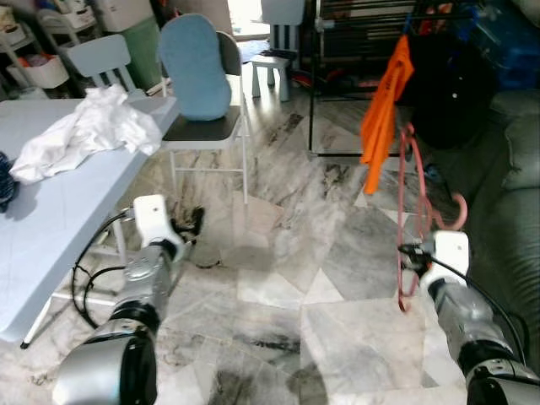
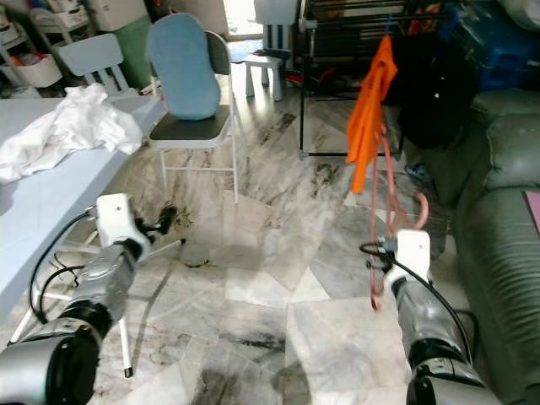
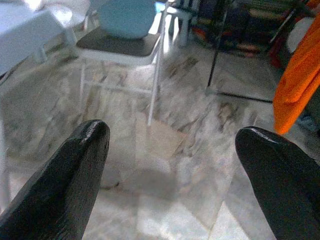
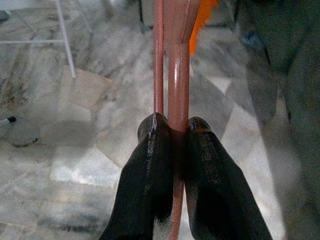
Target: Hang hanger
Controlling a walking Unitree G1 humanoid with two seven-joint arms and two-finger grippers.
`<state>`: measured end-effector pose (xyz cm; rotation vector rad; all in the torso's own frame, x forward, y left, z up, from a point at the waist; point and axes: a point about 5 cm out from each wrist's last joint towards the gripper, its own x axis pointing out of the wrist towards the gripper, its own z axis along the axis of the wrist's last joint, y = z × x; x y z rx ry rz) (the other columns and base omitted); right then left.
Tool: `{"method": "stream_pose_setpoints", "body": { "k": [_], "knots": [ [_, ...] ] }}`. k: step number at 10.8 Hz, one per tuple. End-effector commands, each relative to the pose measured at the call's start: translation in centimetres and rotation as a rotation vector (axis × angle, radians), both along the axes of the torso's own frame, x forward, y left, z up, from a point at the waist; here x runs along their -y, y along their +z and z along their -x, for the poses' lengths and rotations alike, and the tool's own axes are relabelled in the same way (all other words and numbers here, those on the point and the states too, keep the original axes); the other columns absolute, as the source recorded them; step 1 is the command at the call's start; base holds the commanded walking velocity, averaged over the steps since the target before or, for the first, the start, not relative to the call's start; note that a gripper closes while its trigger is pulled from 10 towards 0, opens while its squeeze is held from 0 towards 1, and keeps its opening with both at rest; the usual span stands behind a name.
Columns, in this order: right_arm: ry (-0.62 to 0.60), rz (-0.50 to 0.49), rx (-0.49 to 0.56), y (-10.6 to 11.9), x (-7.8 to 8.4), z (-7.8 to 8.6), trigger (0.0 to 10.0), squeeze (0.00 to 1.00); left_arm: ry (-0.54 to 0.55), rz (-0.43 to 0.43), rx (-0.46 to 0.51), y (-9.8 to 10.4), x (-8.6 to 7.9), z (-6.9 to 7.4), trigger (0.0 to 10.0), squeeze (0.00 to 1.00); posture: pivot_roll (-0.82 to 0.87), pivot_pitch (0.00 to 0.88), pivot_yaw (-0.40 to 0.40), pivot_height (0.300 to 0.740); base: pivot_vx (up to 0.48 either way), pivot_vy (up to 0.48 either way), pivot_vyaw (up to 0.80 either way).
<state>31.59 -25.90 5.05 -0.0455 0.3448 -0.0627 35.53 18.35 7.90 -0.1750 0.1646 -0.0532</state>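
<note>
Ideally the right pincer (image 4: 172, 131), clamped tight on the pink hanger (image 1: 411, 211), lifts its hook squarely over the rack (image 1: 371, 18) rail while the left pincer (image 3: 172, 150) idles wide open

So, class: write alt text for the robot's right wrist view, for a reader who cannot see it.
The right gripper has its two black fingers clamped on a pink plastic clothes hanger, which runs straight away from the camera. An orange cloth shows at the hanger's far end, above a grey-veined marble floor.
</note>
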Motion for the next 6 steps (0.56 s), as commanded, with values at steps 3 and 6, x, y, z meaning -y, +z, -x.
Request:
{"method": "stream_pose_setpoints", "body": {
  "k": [3,6],
  "knots": [
    [0.151,0.02,0.13,3.2,-2.9,-2.4,10.0,0.0,-0.055,-0.123,0.199,4.7,-0.7,-1.7,10.0,0.0,-0.22,0.0,0.062,0.74,0.0,0.0,0.0],
    [0.201,0.068,0.216,4.5,-4.4,-2.3,10.0,0.0,-0.16,-0.2,0.352,5.6,0.3,-0.3,10.0,0.0,-0.2,0.0,0.05,0.74,0.0,0.0,0.0]
  ]
}}
